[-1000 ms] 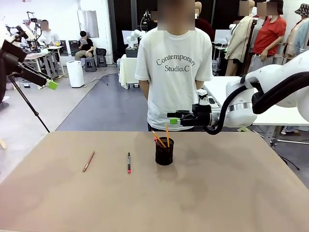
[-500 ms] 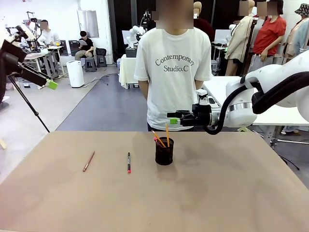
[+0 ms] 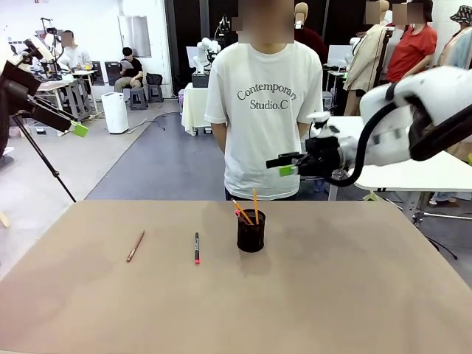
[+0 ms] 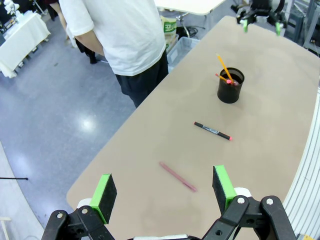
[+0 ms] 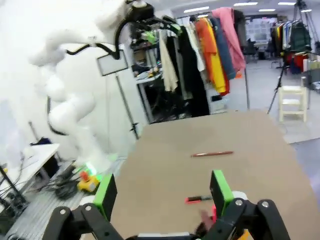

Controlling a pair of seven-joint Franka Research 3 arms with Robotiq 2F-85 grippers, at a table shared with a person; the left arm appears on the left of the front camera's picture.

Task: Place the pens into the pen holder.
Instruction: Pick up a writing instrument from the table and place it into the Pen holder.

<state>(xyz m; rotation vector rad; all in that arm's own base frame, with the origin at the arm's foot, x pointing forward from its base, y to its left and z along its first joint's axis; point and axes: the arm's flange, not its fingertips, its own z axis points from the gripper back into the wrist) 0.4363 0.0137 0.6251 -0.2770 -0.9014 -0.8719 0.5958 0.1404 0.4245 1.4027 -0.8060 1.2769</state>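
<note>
On the table (image 3: 354, 295), black pen (image 3: 197, 248) lies near-to-far, red end nearest; left tool (image 4: 163, 186), right tool (image 5: 163, 186) released.

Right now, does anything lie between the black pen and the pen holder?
Nothing visible: only bare table separates the black pen from the pen holder. The brownish pencil lies on the pen's left side.

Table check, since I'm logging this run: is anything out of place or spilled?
Nothing spilled or damaged. The holder stands upright with pens in it; a black pen and a reddish pencil lie loose on the table to its left.
</note>
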